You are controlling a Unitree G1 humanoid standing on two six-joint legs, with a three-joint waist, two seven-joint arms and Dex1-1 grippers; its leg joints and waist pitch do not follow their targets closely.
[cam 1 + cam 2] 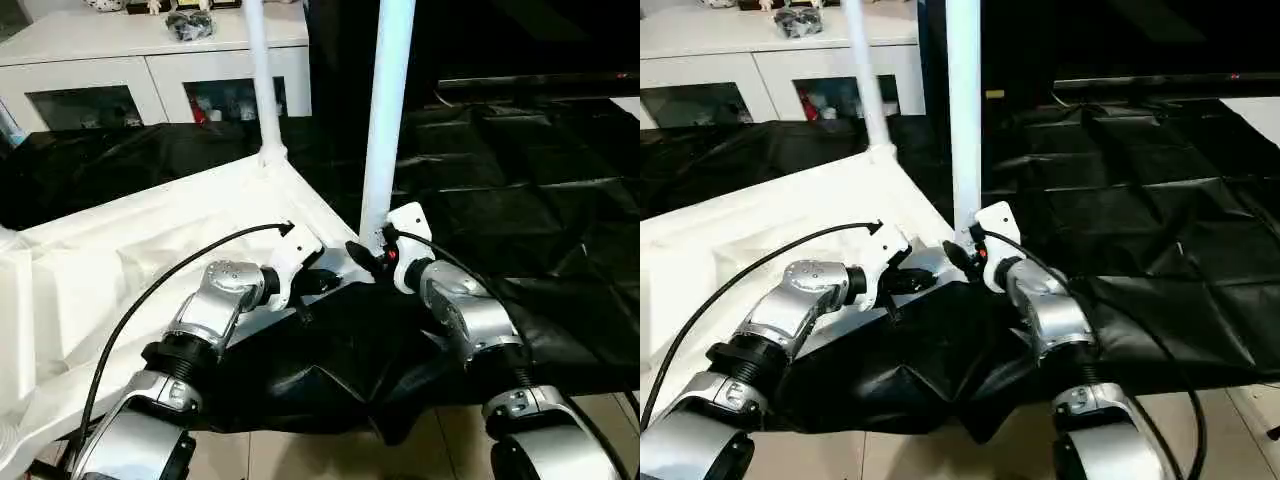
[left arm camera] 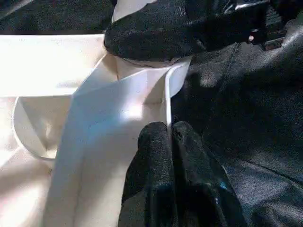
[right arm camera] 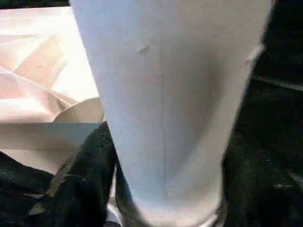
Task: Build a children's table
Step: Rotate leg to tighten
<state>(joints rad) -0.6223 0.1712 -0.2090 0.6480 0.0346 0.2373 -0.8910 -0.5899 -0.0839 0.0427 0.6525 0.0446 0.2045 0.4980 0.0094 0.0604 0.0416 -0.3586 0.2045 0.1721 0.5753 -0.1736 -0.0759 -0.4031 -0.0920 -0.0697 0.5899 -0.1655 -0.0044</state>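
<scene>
The black-draped table (image 1: pixel 520 200) carries the top (image 1: pixel 130 270) upside down, its near corner at the table's edge. Two legs stand up: far (image 1: pixel 262 80), near (image 1: pixel 385 120). My right claw (image 1: pixel 368 256) grips the near leg's base; my left claw (image 2: pixel 171 142) pinches the top's rim beside it.

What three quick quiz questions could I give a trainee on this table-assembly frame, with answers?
1. True or false: the right gripper is closed around the base of the near leg.
2. How many legs stand upright in the tabletop's corner sockets? A) one B) two C) four
3. What is the left gripper doing?

Key:
1. True; the right wrist view shows a black finger on each side of the leg, just above its socket.
2. B; the near leg and the far leg.
3. Its fingers are shut on the thin rim wall of the upturned tabletop, close to the near corner socket, seemingly steadying it.
</scene>
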